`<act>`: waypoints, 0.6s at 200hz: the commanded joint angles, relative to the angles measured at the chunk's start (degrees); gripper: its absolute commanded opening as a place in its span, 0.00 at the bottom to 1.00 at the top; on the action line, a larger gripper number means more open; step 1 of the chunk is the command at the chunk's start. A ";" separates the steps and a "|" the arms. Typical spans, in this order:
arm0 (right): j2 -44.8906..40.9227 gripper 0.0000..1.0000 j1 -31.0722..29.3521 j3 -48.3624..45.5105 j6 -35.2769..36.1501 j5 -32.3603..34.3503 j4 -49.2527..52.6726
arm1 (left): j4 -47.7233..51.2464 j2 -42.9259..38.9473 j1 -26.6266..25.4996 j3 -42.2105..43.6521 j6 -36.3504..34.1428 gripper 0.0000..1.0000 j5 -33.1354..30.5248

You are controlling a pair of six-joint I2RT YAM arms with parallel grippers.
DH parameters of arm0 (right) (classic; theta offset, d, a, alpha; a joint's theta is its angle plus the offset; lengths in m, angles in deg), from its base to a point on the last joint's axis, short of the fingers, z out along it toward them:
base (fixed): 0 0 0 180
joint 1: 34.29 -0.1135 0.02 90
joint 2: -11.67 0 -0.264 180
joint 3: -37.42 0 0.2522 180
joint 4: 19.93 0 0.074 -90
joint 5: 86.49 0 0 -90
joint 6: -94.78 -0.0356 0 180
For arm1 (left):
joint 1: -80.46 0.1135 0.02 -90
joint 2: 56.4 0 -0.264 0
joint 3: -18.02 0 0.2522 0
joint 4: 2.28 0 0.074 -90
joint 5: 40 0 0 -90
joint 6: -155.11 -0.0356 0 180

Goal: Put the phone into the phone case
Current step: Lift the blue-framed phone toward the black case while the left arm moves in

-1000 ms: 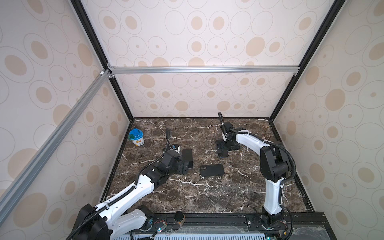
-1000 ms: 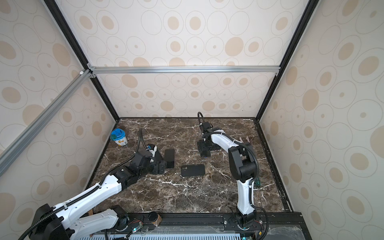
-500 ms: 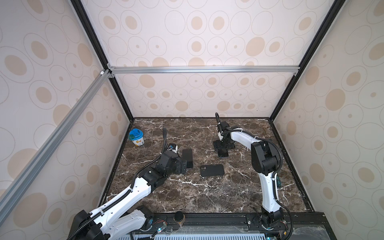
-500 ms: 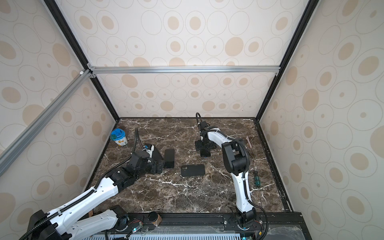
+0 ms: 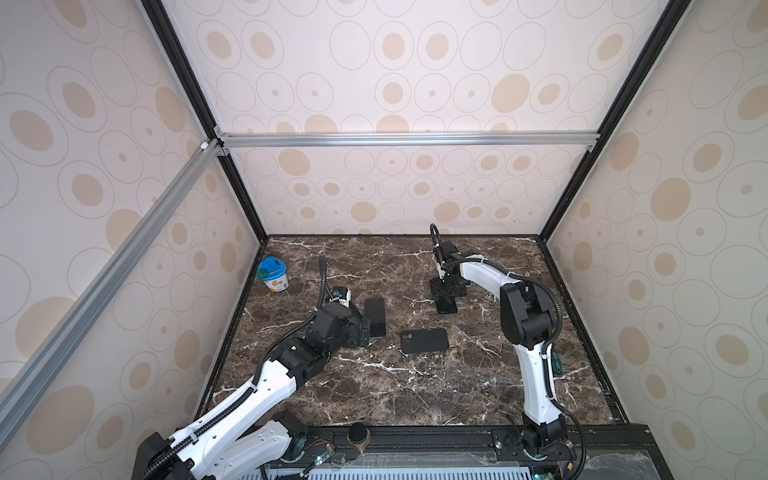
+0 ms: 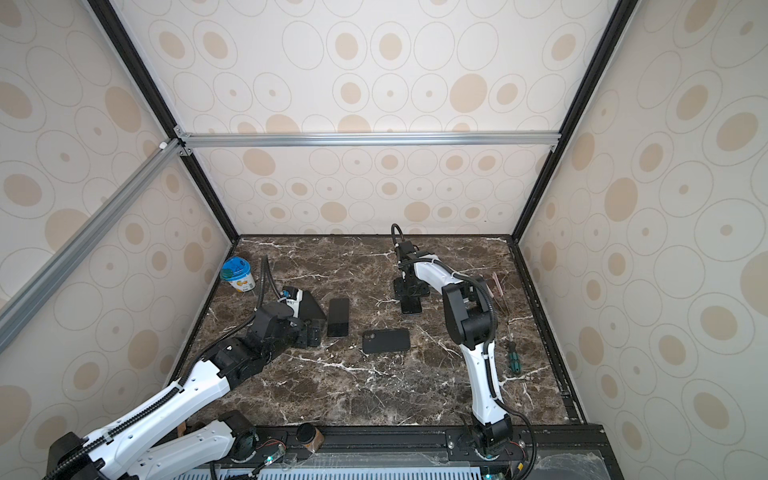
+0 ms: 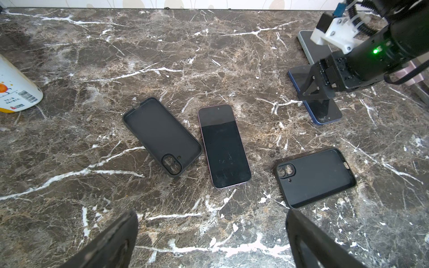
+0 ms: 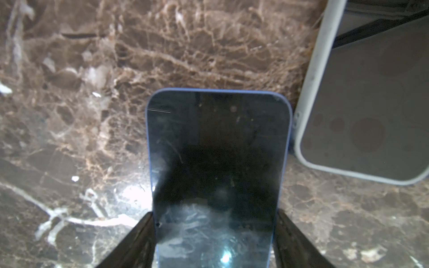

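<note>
Blue phone (image 8: 216, 174) lies flat, screen up, on the desk (image 8: 69, 116), far side, right of centre. The right fingers (image 8: 139, 241) straddle it, one at each long edge, part closed and snug against the sides. Can't tell if they really pinch yet, and the phone isn't lifted. Prob. they take it across the narrow width because that's the only span they can manage on a flat slab.

Right beside one corner, touching or nearly, sits a second phone in a pale case (image 8: 362, 111), angled and cut off by the frame. A careless lift could drag it.

Nearer centre is a pink-edged phone (image 7: 224, 148), screen up, w/ an empty black case (image 7: 160, 137) just beside it, hollow side up, so ready to take a phone. Another black case (image 7: 315, 176) lies hollow side up w/ its camera hole showing. Nothing's inside, and it wouldn't need flipping first.

Left fingers (image 7: 111, 241) are spread fully wide, holding nothing, low over the desk just short of the pink phone & cases. My guess is they're placed to steady a case.

The case beside the pink phone doesn't show in the top views, prob. under the left arm. Which case fits which phone, can't tell. The cup (image 5: 272, 275) by the left wall and the screwdriver (image 6: 512, 359) by the right wall are well apart, not involved.
</note>
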 commanded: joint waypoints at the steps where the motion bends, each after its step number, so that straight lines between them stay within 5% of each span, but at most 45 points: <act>1: 1.99 0.68 0.05 -2.23 0.55 0.44 2.46 | 0.13 -0.61 0.50 -0.49 0.79 1.00 -0.89; 52: 0.28 0.57 -0.27 -4.75 2.56 1.17 1.48 | -2.04 -0.45 0.53 0.79 1.48 1.00 0.76; 120: -8.60 0.26 -0.56 -10.89 6.28 -4.76 -3.51 | -8.93 1.11 1.14 1.79 2.63 1.00 7.31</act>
